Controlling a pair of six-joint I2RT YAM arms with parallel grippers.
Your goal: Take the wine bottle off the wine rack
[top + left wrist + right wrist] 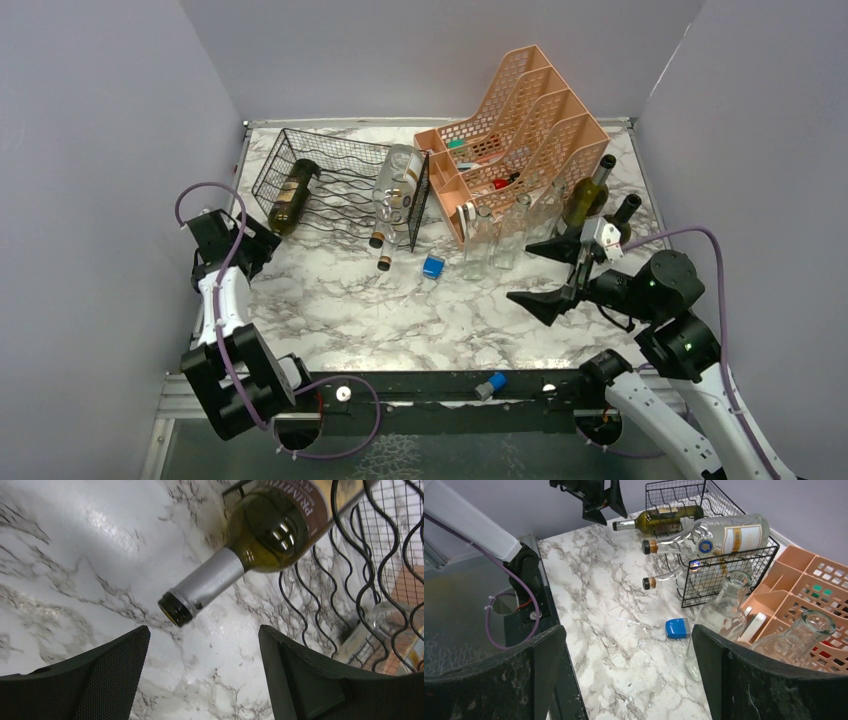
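Your left gripper (204, 637): fingers wide apart, empty, aimed at neck of green wine bottle (265, 530), not touching. Bottle lies in wine rack (340, 190), upper left of top view, neck poking out, easy to grab. Your right gripper (545, 272): wide apart, empty, off at right side.

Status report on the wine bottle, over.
Left gripper open, facing green wine bottle, short of neck. Right gripper open, empty. Bottle lying in wine rack, neck out. Nothing between.

Blue block (678, 628) lies on your marble table (614, 605) ahead, between the right fingers (769, 680); clear bottles (724, 610) stand just beyond one finger, peach organizer (814, 580) behind them.
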